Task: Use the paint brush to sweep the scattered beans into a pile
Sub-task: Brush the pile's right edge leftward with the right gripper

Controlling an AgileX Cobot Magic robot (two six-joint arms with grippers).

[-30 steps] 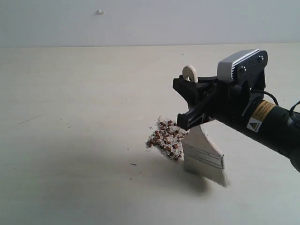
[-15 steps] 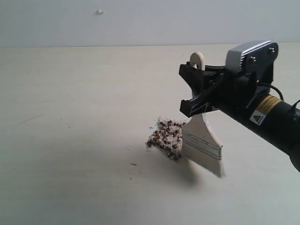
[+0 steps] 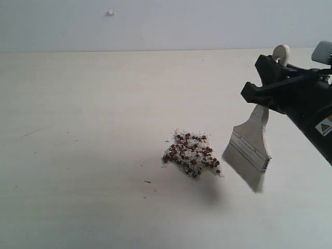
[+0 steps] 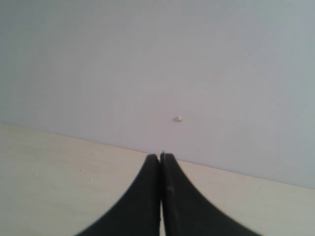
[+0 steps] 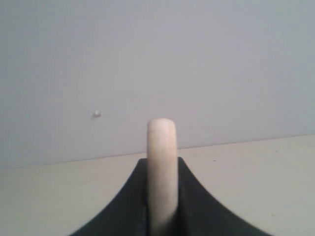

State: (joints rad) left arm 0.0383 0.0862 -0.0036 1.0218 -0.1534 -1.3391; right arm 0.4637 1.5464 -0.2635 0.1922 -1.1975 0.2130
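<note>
- Now the right hand [image 3: 258, 79] reaches in from the right edge of the exterior view, its black jaws narrow and clamped on the pale wooden handle [image 3: 262, 116] of the paint brush [image 3: 251, 148].
- The rounded end of the handle sticks up past the jaws on the far side, and the right wrist view shows that same end standing straight up between the two black fingers of the right hand [image 5: 162, 169].
- Below the grip the brush hangs tilted, with its silver ferrule [image 3: 251, 150] across the middle and the whitish bristles [image 3: 245, 170] pointing down and toward the near side.
- The bristles are to the right of the beans [image 3: 191, 154] and apart from them, with a strip of bare surface [image 3: 78, 135] between.
- The brush tip appears to be off the surface, with a faint shadow [image 3: 210, 196] lying to its left.
- The dark reddish-brown beans sit in one loose heap near the middle of the surface, mixed with tiny whitish grains [image 3: 193, 141] that spread a little around the edges.
- The left hand [image 4: 160, 160] shows only in the left wrist view, where its two black jaws are pressed together with nothing between them.
- A pale grey wall [image 3: 155, 26] rises behind the far edge of the surface, with a small whitish mark [image 3: 110, 13] on it.
</note>
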